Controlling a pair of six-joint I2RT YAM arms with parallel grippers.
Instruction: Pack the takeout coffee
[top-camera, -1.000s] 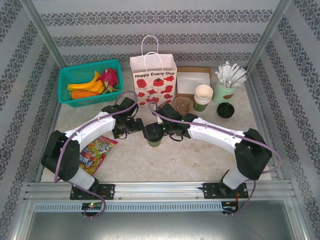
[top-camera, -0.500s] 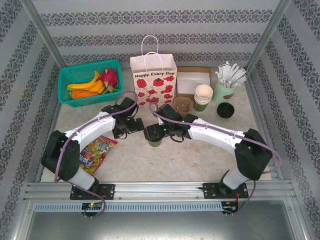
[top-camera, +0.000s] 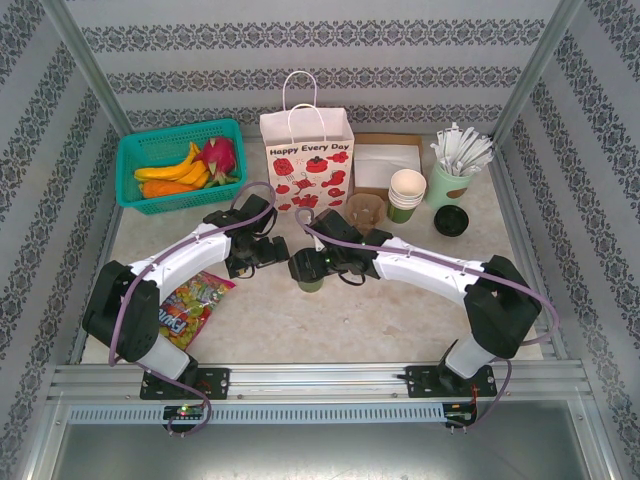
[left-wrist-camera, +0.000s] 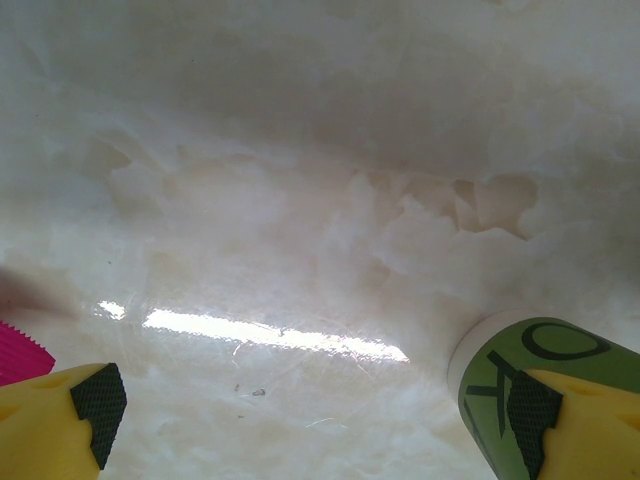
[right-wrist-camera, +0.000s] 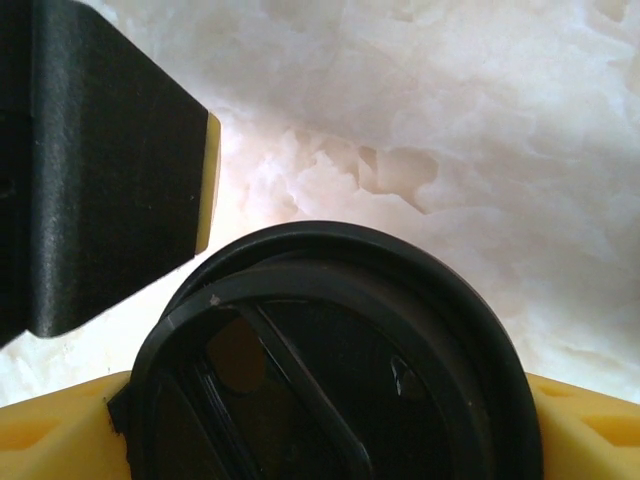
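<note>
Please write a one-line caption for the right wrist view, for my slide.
Right gripper straddles the black-lidded takeout coffee standing on the pale marble table.

Overhead view: bright, even, diffuse light falls on the pale marbled table (top-camera: 330, 315). Only soft, faint shadows lie under the white arms (top-camera: 190, 252). The picture is sharp throughout, though lens distortion makes the metal frame posts (top-camera: 86, 62) lean outward.

Left wrist view: hazy and washed out. A white glare streak crosses the glossy tabletop, and the green cup (left-wrist-camera: 520, 365) at the lower right is blurred.

Right wrist view: a black lid (right-wrist-camera: 330, 380) looms close, dim and slightly soft, with a dull sheen on its rim. The table behind it is almost blown out to white.
</note>
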